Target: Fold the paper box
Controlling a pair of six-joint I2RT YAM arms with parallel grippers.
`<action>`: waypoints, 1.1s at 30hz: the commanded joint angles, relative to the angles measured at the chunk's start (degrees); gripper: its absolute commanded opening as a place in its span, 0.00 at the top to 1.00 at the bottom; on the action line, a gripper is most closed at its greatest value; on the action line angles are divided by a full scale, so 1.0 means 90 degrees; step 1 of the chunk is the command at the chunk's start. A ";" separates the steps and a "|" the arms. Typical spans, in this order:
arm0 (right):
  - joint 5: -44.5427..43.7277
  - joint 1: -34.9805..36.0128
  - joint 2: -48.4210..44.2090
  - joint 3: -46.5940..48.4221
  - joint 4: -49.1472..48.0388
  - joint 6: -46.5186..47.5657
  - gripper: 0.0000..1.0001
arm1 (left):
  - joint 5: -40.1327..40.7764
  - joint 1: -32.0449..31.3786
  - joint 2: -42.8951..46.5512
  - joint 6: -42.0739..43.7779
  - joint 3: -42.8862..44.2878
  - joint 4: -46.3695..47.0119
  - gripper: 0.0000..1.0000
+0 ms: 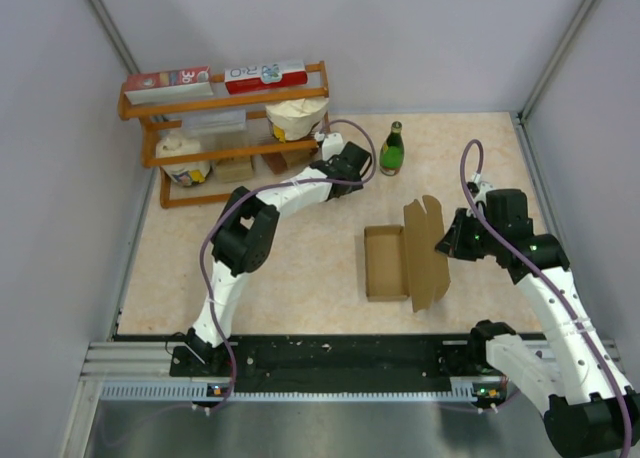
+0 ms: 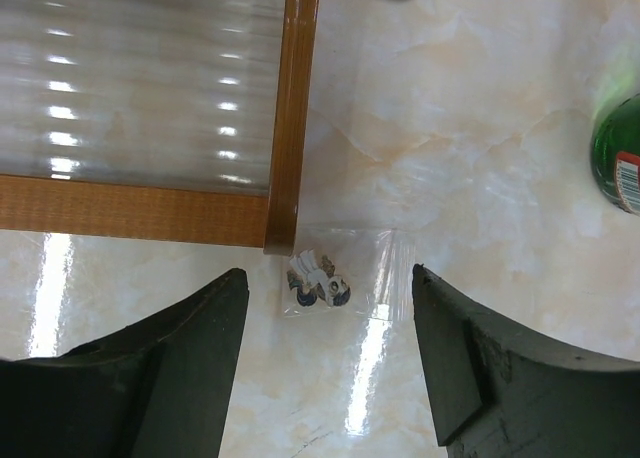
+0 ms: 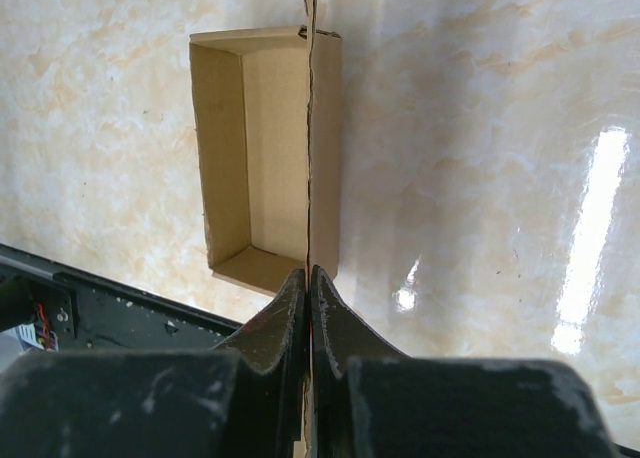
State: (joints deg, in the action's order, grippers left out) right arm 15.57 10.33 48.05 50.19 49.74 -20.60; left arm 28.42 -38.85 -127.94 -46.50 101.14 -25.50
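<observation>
A marbled beige table [image 1: 300, 268] sits between plain grey walls.

The right gripper [image 3: 309, 278] is clamped shut on the edge of the lid [image 1: 425, 253], pinching the thin card between its fingertips and holding it upright. Straight ahead of those fingers, and just to their left, lies the rest of the box [image 3: 265, 158]. It is a shallow brown tray with its walls already up, open on top and flat on the table, joined to the lid along one long side.

So the tray looks formed, and the step in hand appears to be closing the lid. The next move likely calls for swinging the lid over to the gripper's left, down onto the tray, then tucking its front flap inside. The tray is light and unheld, so it may slide or tip as the lid comes over.

The left gripper [image 2: 328, 276] is well away from the box, jaws apart and gripping nothing. Beneath it lies a small clear bag [image 2: 320, 283], just off a corner of the wooden shelf [image 2: 290, 128]. A green bottle [image 2: 620, 153] stands to its right.

Two red-and-white cartons [image 1: 215, 78] lie on top of the shelf. One shows "30", the other something like "R-O". The bottle's red label is too small to read. The box is unprinted.
</observation>
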 commanded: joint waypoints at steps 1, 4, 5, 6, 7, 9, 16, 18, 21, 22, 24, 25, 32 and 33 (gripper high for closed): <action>0.0047 -0.0063 -0.0046 0.0048 -0.0233 0.0082 1.00 | -0.0160 0.0010 -0.0325 -0.0204 0.0012 -0.0536 0.29; 0.0057 -0.0054 -0.0066 0.0019 -0.0243 0.0092 1.00 | -0.0160 -0.0029 -0.0335 -0.0340 -0.0008 -0.0702 0.27; 0.0066 -0.0054 -0.0066 -0.0001 -0.0243 0.0101 1.00 | -0.0170 -0.0039 -0.0326 -0.0428 -0.0066 -0.0722 0.26; 0.0086 -0.0054 -0.0066 -0.0001 -0.0253 0.0082 1.00 | -0.0160 -0.0048 -0.0306 -0.0497 -0.0163 -0.0712 0.24; 0.0096 -0.0054 -0.0075 -0.0020 -0.0262 0.0082 1.00 | -0.0160 -0.0068 -0.0277 -0.0565 -0.0251 -0.0673 0.23; 0.0115 -0.0064 -0.0085 -0.0011 -0.0282 0.0082 1.00 | -0.0131 -0.0107 -0.0247 -0.0673 -0.0388 -0.0615 0.25; 0.0174 -0.0054 -0.0076 0.0009 -0.0302 0.0092 1.00 | 0.0094 -0.0165 -0.0316 -0.0751 -0.0271 -0.0634 0.30; 0.0184 -0.0064 -0.0085 0.0009 -0.0302 0.0101 1.00 | 0.0103 -0.0166 -0.0345 -0.0771 -0.0242 -0.0624 0.34; 0.0193 -0.0054 -0.0076 -0.0001 -0.0311 0.0111 1.00 | 0.0094 -0.0175 -0.0442 -0.0761 -0.0125 -0.0653 0.43; 0.0193 -0.0063 -0.0085 0.0009 -0.0321 0.0102 1.00 | 0.0084 -0.0175 -0.0481 -0.0761 -0.0076 -0.0692 0.47; 0.0203 -0.0064 -0.0095 0.0009 -0.0311 0.0111 1.00 | 0.0094 -0.0175 -0.0540 -0.0761 0.0041 -0.0780 0.48; 0.0203 -0.0054 -0.0095 -0.0001 -0.0311 0.0121 1.00 | 0.0103 -0.0175 -0.0550 -0.0751 0.0061 -0.0780 0.48; 0.0223 -0.0064 -0.0115 -0.0011 -0.0321 0.0140 1.00 | 0.0113 -0.0185 -0.0579 -0.0683 0.0100 -0.0780 0.54; 0.0232 -0.0054 -0.0115 -0.0011 -0.0321 0.0131 1.00 | 0.0113 -0.0195 -0.0570 -0.0673 0.0100 -0.0780 0.55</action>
State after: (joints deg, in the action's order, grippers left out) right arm 16.84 10.31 48.05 50.13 48.86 -20.40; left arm 31.86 -40.29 -130.43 -51.75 101.60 -31.22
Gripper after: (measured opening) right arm 0.007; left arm 0.470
